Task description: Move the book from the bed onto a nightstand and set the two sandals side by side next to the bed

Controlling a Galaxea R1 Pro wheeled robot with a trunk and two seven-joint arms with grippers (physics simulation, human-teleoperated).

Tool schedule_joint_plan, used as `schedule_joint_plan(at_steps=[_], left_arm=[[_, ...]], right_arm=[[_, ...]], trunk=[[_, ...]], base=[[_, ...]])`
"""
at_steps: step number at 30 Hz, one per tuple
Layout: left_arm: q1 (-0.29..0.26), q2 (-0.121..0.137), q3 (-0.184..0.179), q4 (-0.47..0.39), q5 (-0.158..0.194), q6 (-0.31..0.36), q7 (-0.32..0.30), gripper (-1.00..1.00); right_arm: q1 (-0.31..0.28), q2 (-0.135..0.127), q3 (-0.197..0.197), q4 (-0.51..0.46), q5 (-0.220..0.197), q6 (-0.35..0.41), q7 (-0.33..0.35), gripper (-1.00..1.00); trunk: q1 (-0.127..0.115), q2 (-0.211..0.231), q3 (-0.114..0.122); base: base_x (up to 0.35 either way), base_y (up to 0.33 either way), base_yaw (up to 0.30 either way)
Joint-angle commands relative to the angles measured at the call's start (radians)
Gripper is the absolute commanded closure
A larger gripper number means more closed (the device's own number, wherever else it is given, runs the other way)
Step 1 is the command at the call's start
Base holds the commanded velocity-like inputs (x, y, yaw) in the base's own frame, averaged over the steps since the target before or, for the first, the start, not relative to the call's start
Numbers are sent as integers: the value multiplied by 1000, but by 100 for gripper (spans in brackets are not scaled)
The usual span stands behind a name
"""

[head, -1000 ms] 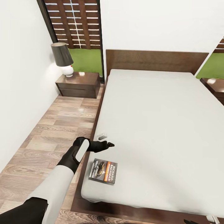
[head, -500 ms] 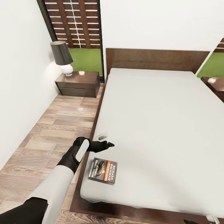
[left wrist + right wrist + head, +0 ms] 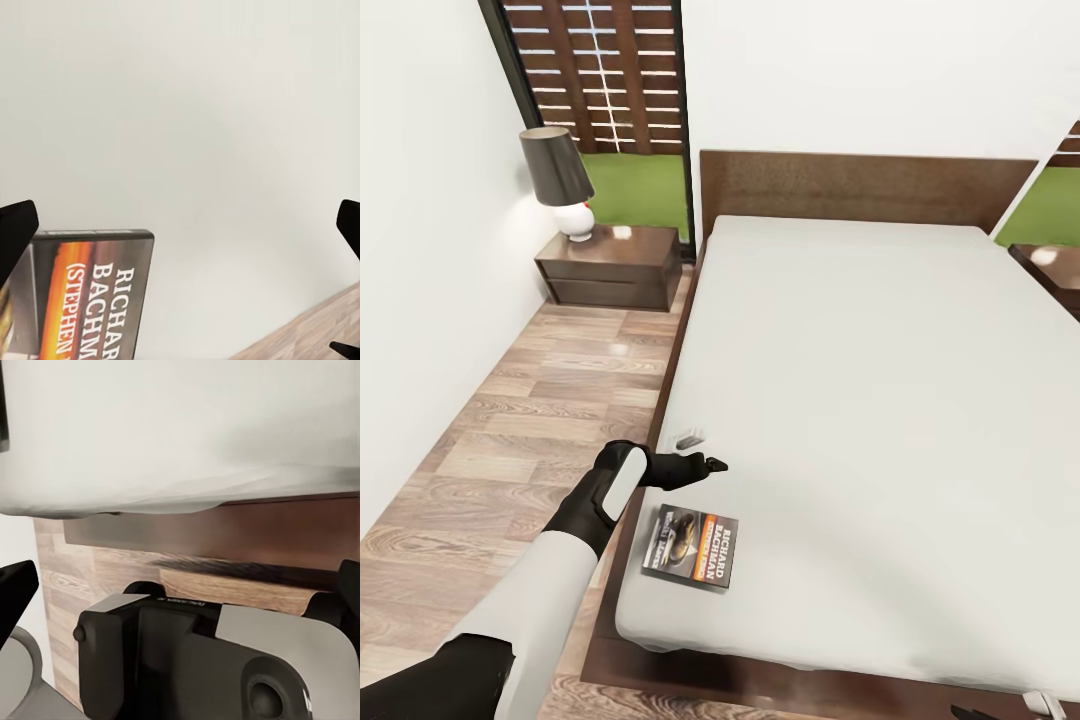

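Head view alone shows nightstand (image 3: pixel 610 265) beyond book (image 3: pixel 692 546).

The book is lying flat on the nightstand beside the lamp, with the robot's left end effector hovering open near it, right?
Not quite. The book lies flat on the bed, near its corner, not on the nightstand, as the head view shows. The left end effector does hover open just beyond it.

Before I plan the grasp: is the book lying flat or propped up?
Flat: the book lies cover up on the bed, near its corner.
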Motion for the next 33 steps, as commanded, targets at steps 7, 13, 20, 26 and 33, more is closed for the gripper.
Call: schedule_joint_plan(at_steps=[7,13,20,26,33], left_arm=[[0,0,1,0,-7,3,-7,-100],[0,0,1,0,-7,3,-7,-100],[0,-1,1,0,-7,3,-7,-100],[0,0,1,0,-7,3,-7,-100],[0,0,1,0,-7,3,-7,-100]], right_arm=[[-1,0,8,1,-7,-3,3,-100],[-1,0,8,1,-7,-3,3,-100],[-1,0,8,1,-7,-3,3,-100],[-1,0,8,1,-7,-3,3,-100],[-1,0,8,1,-7,-3,3,-100]], trunk=[[0,0,-1],[0,0,-1],[15,-28,-13],[34,-63,-29],[34,-63,-29]], base=[[0,0,0],[0,0,0],[0,0,0],[0,0,0],[0,0,0]])
